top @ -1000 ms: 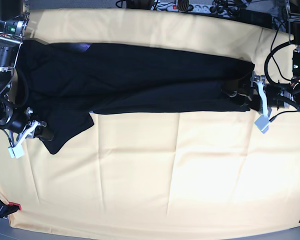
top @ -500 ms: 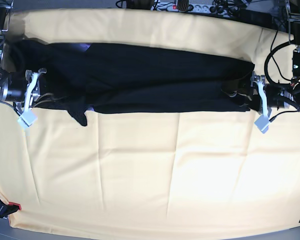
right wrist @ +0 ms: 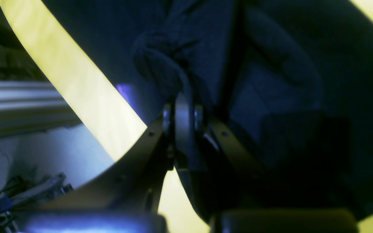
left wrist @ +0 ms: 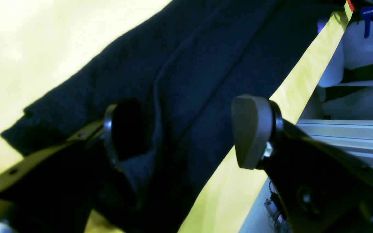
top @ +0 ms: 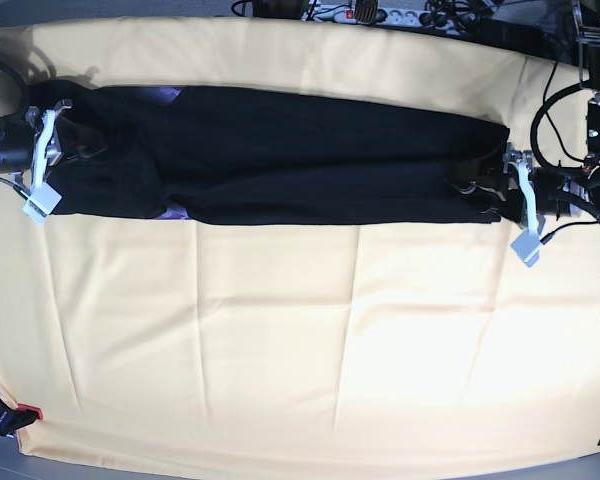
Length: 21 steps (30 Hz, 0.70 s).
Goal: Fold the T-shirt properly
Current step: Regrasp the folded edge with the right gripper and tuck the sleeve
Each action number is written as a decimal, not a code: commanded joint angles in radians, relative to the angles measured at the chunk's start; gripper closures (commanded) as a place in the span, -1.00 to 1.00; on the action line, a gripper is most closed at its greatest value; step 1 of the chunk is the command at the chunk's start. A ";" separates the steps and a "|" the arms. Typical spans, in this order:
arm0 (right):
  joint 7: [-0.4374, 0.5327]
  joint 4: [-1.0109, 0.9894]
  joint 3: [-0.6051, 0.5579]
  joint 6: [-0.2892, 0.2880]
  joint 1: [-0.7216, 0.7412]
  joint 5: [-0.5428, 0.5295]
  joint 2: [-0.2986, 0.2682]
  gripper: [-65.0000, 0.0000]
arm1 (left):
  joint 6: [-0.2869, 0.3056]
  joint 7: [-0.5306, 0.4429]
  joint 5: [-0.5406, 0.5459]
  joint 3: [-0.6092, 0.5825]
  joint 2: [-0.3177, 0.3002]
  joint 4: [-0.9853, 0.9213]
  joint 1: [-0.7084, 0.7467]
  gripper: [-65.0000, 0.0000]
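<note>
The black T-shirt (top: 300, 155) lies as a long narrow band across the back half of the pale yellow cloth. At its left end in the base view, my right gripper (top: 80, 145) is shut on a bunched fold of the T-shirt (right wrist: 303, 64); the right wrist view shows the pads (right wrist: 177, 113) pressed together on the fabric. At the band's right end my left gripper (top: 477, 195) stands open. In the left wrist view the T-shirt's (left wrist: 206, 64) corner lies between the spread fingers (left wrist: 251, 132), draped against the other pad.
The pale yellow cloth (top: 300, 330) covers the whole table, with faint creases. A power strip (top: 365, 14) and cables run along the back edge. A red clamp (top: 30, 412) sits at the front left corner. An aluminium rail (left wrist: 345, 136) runs beside the left gripper.
My right gripper has carried the T-shirt's hanging left part from the front toward the back, laying it over the band. The left gripper stayed open and still.
</note>
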<state>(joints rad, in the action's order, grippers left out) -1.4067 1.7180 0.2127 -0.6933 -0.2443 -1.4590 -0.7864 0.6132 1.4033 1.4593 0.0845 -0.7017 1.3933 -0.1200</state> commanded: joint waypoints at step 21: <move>0.010 0.051 0.012 -0.005 -0.039 0.074 -0.060 -0.16 | 0.017 -0.007 0.024 0.010 -0.161 0.014 -0.028 -0.42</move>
<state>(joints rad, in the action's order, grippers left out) -1.4071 1.7531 0.2123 -0.6933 -0.2966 -1.3640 -0.8173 0.6285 1.4021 1.4597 0.0845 -0.8349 1.3937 -0.1307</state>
